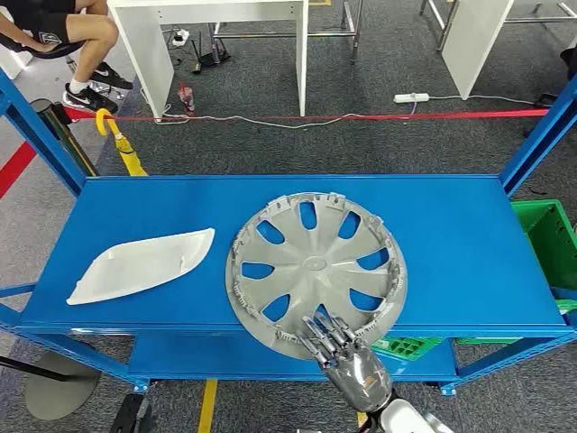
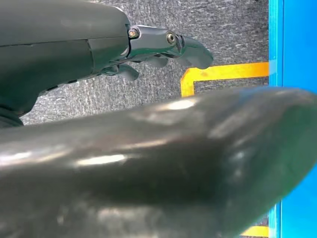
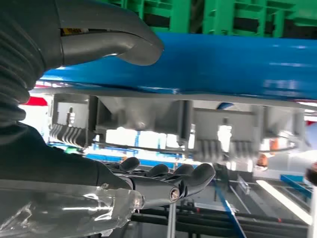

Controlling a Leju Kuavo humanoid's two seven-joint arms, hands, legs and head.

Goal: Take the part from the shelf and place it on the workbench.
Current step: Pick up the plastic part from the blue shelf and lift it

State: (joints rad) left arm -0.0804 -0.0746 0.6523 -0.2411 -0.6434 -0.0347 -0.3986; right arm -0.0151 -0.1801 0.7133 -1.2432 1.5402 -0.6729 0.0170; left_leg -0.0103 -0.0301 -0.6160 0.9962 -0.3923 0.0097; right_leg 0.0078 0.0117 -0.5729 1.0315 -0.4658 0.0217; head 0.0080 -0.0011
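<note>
While the grey wheel cover (image 1: 316,271) lies flat on the blue shelf (image 1: 442,234), overhanging its front edge at six o'clock, the right hand (image 1: 340,347) rests spread fingers on that rim. From the right wrist, thumb (image 3: 112,42) and fingers (image 3: 176,178) straddle the rim, unclosed. From the left wrist, the left hand (image 2: 149,47) hangs empty, fingers apart.

You see the grey hubcap (image 1: 316,271), a round slotted wheel cover with clips round its rim, lying flat on the blue shelf (image 1: 449,244) with its near edge jutting past the shelf's front lip, just right of a white curved trim piece (image 1: 140,264) lying apart from it.
</note>
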